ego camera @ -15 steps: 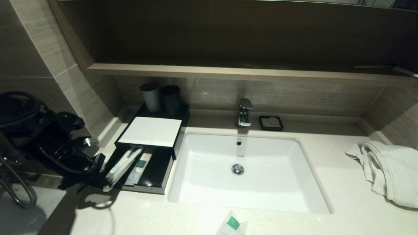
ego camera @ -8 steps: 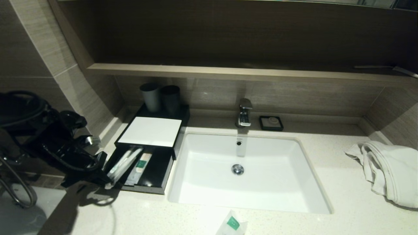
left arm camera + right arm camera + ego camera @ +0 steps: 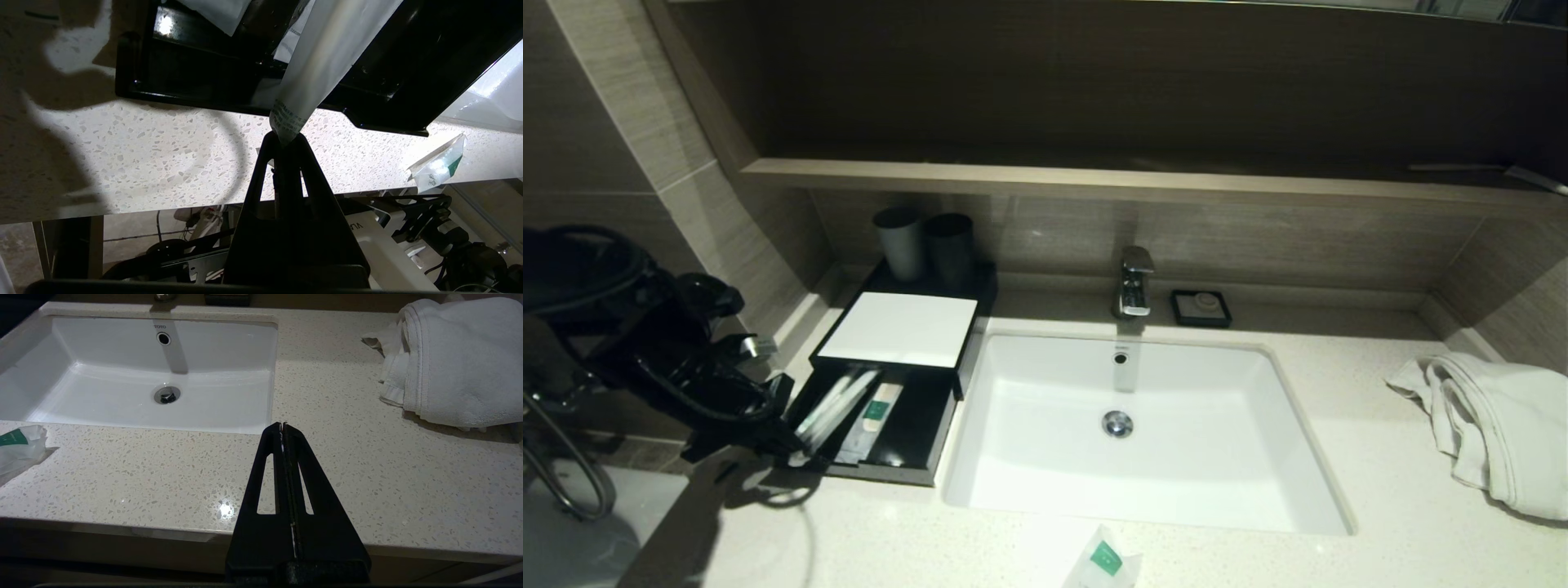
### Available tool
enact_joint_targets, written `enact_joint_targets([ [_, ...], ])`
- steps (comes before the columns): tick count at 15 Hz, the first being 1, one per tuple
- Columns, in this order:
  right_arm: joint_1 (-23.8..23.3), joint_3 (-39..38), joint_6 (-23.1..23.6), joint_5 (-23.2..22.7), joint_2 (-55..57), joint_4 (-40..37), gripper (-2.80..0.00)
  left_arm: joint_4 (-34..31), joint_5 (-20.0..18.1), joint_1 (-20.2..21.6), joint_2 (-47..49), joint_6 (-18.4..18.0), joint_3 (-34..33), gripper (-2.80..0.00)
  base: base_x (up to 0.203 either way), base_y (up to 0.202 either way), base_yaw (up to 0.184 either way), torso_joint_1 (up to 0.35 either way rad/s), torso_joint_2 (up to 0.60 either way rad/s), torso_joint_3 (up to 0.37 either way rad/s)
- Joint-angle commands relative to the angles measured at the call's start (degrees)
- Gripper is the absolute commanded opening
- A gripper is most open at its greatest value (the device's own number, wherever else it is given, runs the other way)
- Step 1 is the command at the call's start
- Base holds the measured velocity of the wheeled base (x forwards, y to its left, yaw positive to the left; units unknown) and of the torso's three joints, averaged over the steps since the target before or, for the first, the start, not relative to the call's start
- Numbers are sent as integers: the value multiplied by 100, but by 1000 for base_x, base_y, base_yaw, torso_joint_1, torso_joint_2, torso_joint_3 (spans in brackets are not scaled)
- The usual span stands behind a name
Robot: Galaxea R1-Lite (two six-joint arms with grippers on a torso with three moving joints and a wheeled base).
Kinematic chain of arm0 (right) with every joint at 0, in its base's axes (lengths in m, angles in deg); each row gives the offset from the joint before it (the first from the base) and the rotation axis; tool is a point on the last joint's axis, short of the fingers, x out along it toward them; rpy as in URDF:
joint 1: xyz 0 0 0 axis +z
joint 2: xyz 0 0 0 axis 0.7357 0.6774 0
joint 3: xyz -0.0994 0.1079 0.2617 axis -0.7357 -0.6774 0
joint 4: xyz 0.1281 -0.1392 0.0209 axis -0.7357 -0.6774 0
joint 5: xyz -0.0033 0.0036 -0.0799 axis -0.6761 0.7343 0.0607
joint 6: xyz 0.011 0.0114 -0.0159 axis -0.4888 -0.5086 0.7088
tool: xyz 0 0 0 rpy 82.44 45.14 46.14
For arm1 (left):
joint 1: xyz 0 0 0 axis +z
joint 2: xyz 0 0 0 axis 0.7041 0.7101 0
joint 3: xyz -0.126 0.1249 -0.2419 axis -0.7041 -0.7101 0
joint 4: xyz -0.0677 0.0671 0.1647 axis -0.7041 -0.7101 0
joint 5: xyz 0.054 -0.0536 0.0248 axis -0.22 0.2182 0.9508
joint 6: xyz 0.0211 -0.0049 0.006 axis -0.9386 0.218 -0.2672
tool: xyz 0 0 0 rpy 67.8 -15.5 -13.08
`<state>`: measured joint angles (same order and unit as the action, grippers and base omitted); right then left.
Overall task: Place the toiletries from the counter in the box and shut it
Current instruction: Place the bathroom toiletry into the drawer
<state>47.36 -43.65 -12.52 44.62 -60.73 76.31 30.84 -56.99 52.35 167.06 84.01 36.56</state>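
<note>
Head view: left gripper point(image 3: 788, 449) down at the front-left corner of the box point(image 3: 898, 331), drawer pulled out.
Left fingers: clenched on the tail end of the toothbrush pack point(image 3: 327, 53), seen plainly from the left wrist.
Toothbrush pack: lying slanted into the open drawer point(image 3: 882, 474), held end poking out over the drawer's front rim above the counter point(image 3: 1339, 441).
Already in drawer: one sachet point(image 3: 874, 416) with a green mark, beside the toothbrush pack.
Left on counter: one packet point(image 3: 1104, 562) with a green square, at the near edge in front of the sink point(image 3: 1176, 506).
Right gripper point(image 3: 282, 426): parked over the near counter, fingers pressed together on nothing.
Handling: light, crinkly film, slippery; stiff along its length, probably from the brush inside; pinch at the flat sealed end looks right.
Risk: overhanging end likely to jam the drawer unless slid fully inside.
Loose packet: soft and puffy, best taken by a sealed edge.
Box: not yet closed.
Bystanders: towel point(image 3: 1494, 433) on the right, two cups point(image 3: 925, 242) behind the box.
</note>
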Motion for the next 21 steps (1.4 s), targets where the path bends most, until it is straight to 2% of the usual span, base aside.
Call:
enact_joint_targets([
  [1,0,0,2,-4,0,1,-280,-26,-13,-26,56,26,65,-280,0,0,0,0,0,0],
  [21,0,0,2,-4,0,1,-280,-35,-22,-135,447,44,548,-280,0,0,0,0,0,0],
])
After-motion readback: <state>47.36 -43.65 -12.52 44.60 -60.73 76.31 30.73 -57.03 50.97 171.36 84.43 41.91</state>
